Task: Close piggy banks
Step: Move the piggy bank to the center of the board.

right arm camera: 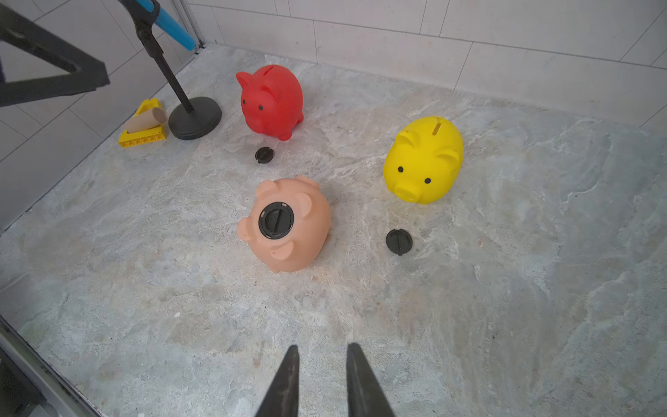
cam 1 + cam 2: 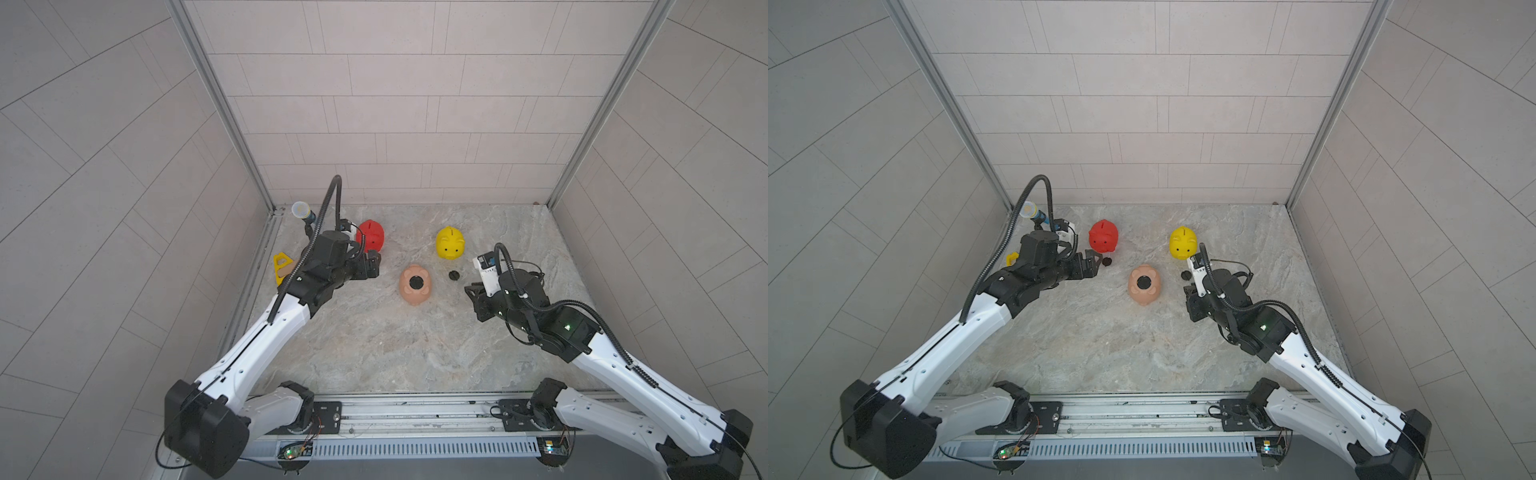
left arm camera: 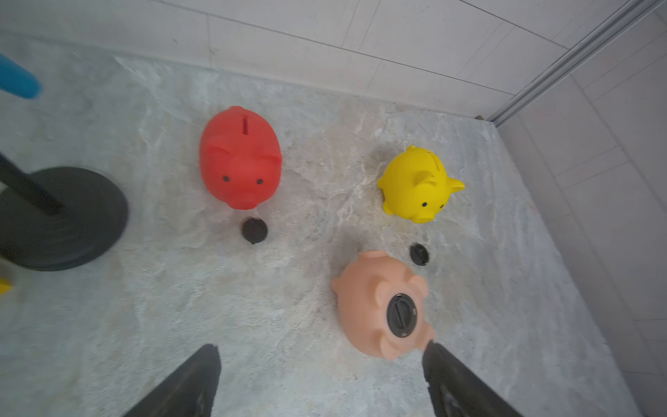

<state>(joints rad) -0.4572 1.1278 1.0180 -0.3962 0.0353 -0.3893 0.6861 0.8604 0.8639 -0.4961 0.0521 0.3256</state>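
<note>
Holds left fingers (image 3: 187, 386) spread wide, empty, near upright red piggy bank (image 3: 240, 159) with loose plug (image 3: 254, 230) beside; peach piggy bank (image 3: 368, 307) belly-up for access, black plug (image 3: 401, 315) apparently seated; yellow piggy bank (image 1: 424, 159) upright, spare plug (image 1: 398, 241) nearby; right fingers (image 1: 285, 382) narrowly parted, empty

Bright, even light leaves only faint shadows, both top views bow at their edges, and the left wrist view smears around the black stand base (image 3: 72, 224).

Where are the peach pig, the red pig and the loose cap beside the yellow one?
peach pig (image 1: 308, 234): right wrist view, its belly.
red pig (image 1: 283, 95): right wrist view, its flank.
loose cap (image 1: 399, 240): right wrist view, its centre.
</note>
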